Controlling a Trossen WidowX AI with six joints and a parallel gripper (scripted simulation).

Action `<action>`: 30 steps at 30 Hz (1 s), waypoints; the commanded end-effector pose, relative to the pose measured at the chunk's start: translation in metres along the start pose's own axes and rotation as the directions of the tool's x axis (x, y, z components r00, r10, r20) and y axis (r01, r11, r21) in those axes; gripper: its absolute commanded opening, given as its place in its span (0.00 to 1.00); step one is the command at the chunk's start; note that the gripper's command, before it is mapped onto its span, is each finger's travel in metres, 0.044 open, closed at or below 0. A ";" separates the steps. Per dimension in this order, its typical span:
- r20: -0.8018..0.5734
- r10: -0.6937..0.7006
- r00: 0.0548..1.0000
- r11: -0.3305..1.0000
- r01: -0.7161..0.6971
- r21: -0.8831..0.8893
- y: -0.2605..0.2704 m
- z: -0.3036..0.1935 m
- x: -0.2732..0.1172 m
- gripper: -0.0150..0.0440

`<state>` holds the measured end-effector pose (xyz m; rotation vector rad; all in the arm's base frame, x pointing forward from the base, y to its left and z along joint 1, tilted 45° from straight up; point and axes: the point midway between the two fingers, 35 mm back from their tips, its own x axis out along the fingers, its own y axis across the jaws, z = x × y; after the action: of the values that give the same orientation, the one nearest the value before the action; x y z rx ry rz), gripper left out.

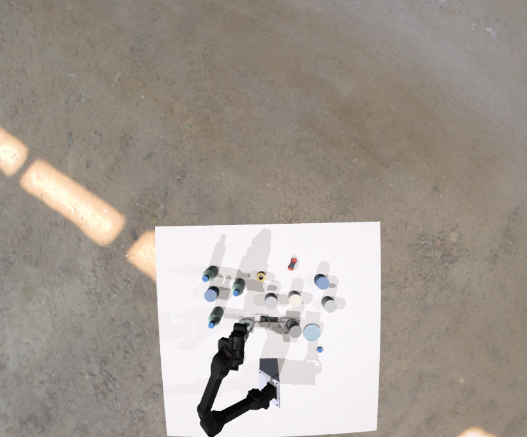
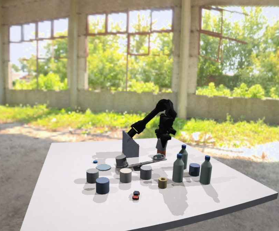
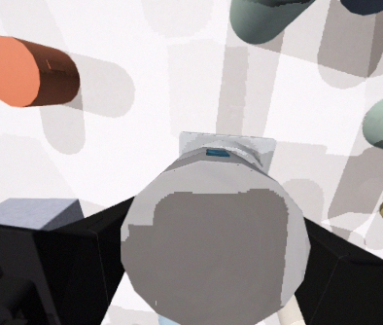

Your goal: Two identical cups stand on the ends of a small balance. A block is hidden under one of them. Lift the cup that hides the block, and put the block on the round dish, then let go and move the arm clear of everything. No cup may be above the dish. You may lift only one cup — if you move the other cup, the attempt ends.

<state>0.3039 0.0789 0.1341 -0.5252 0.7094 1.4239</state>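
Note:
My gripper (image 1: 245, 325) (image 2: 162, 142) is shut on a grey cup (image 2: 159, 144) (image 3: 209, 229) and holds it lifted a little above the raised end of the balance (image 2: 144, 163) (image 1: 268, 322). In the wrist view the black fingers flank the cup on both sides. Below the cup, a small teal block (image 2: 159, 154) sits uncovered on the balance's pad (image 3: 263, 146). The other grey cup (image 2: 120, 160) (image 1: 293, 328) stands on the low end. The pale blue round dish (image 2: 103, 167) (image 1: 312, 332) lies flat beside that low end.
An orange-brown cylinder (image 2: 161, 151) (image 3: 29, 73) stands just behind the held cup. Three bottles (image 2: 178, 168) (image 2: 205, 171) (image 2: 183, 154), several short cylinders (image 2: 92, 175) (image 2: 125, 175) (image 2: 145, 172), a yellow ring (image 2: 162, 182) and a toy car (image 2: 135, 195) stand around the balance. A grey wedge (image 2: 129, 147) is by the arm's base.

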 end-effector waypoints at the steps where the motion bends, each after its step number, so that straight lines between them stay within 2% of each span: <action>1: -0.012 0.002 1.000 1.000 -0.003 -0.017 0.011 0.012 0.010 0.25; 23: 0.021 -0.023 1.000 1.000 0.023 0.003 0.087 0.079 0.075 0.25; 30: 0.024 -0.023 0.999 1.000 0.023 0.004 0.089 0.081 0.088 0.25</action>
<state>0.2262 0.2018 0.1393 -0.5109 0.6810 1.4117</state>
